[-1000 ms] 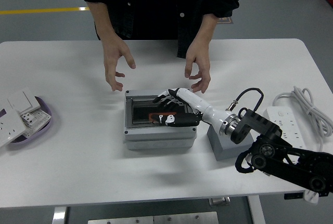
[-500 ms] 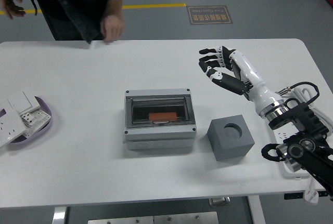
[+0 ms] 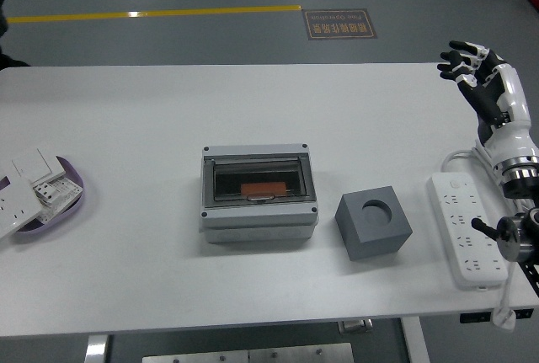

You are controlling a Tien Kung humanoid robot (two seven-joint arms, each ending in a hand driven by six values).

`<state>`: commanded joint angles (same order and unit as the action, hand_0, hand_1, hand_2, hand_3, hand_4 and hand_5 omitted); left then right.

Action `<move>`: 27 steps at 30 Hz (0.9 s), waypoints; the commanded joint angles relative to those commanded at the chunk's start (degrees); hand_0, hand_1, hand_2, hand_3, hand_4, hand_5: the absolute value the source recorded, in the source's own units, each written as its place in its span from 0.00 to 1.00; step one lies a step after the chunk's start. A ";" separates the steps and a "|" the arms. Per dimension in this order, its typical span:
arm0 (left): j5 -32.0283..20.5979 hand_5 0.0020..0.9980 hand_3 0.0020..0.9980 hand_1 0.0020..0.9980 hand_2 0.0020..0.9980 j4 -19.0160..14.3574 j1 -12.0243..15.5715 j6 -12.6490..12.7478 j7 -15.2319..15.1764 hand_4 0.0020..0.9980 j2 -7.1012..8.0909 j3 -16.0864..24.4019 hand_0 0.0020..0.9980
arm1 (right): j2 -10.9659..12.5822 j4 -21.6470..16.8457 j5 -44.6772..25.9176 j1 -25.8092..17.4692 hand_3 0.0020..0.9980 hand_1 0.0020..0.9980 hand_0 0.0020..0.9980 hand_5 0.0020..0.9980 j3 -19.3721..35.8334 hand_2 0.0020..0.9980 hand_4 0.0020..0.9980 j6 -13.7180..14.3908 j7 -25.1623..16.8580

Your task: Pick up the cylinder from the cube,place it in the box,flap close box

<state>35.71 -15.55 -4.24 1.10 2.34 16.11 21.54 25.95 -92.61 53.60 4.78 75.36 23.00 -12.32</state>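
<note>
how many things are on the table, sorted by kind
grey plastic boxes with clear flap: 1
dark grey cubes with round hole: 1
white power strips: 1
purple trays of white switches: 1
total: 4

The pale grey plastic box has a glossy, dark transparent flap lid. The dark grey cube looks matt and smooth. The white plastic power strip shines faintly on the smooth white table.
</note>
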 joint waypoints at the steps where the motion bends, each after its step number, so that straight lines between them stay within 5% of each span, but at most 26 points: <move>1: 0.14 0.22 0.64 0.62 0.62 -0.03 -0.15 -0.04 -0.06 0.68 0.14 0.15 0.60 | -0.08 -0.02 -0.03 -0.36 0.65 0.62 0.67 0.40 0.78 0.62 0.71 0.08 -0.11; 16: 2.17 0.22 0.64 0.62 0.62 0.41 -0.61 -0.47 -0.23 0.68 -0.72 6.15 0.60 | -0.45 -0.41 -0.17 -2.59 0.65 0.62 0.67 0.40 6.42 0.62 0.71 0.80 -0.54; 27: 2.39 0.23 0.64 0.62 0.62 0.38 -1.25 -0.68 -0.43 0.68 -0.50 6.95 0.60 | -0.52 -0.43 0.78 -2.67 0.64 0.62 0.68 0.39 7.17 0.61 0.71 1.21 0.87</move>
<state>38.10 -15.17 -5.49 0.42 1.91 15.61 28.49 25.43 -93.04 54.37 2.11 82.52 24.21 -11.46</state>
